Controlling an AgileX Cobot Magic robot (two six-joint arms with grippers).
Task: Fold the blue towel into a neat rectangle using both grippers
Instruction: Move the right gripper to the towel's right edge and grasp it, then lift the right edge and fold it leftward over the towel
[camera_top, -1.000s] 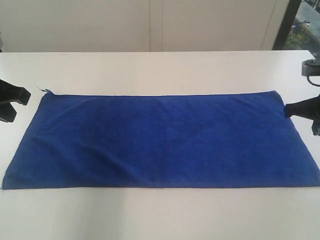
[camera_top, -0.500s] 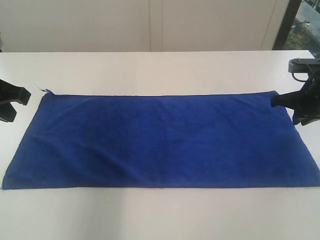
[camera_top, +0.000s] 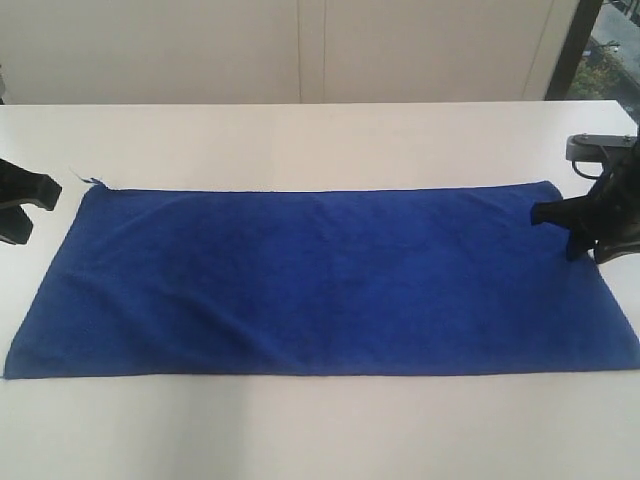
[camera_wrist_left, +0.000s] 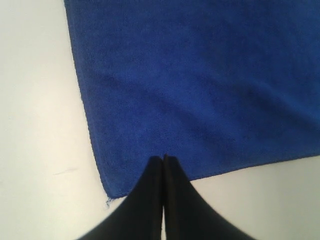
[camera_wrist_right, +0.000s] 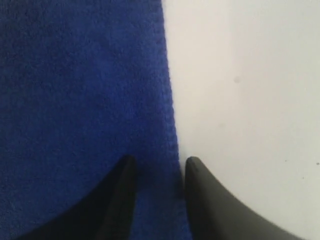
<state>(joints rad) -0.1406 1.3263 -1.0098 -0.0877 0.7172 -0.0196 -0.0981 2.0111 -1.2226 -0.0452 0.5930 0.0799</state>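
1. Right gripper (camera_wrist_right: 160, 161) has slid in from the side over the far right corner of the blue towel (camera_top: 320, 280) since a second ago, and its jaws have gone from pinched together to spread apart, nothing held
2. Nearest the camera it's bare white table (camera_top: 320, 430), then the towel lying flat and fully spread out, long side running left to right, a few soft wrinkles in the left half
3. Right wrist cam: one finger (camera_wrist_right: 117, 200) over the cloth, the other over bare table, hem running between them, can't tell if they're touching down
4. Left gripper (camera_wrist_left: 163, 159) hasn't budged, jaws pressed tight together, empty, just off the towel's far left corner
5. Behind it all, more table and a pale wall (camera_top: 300, 50)
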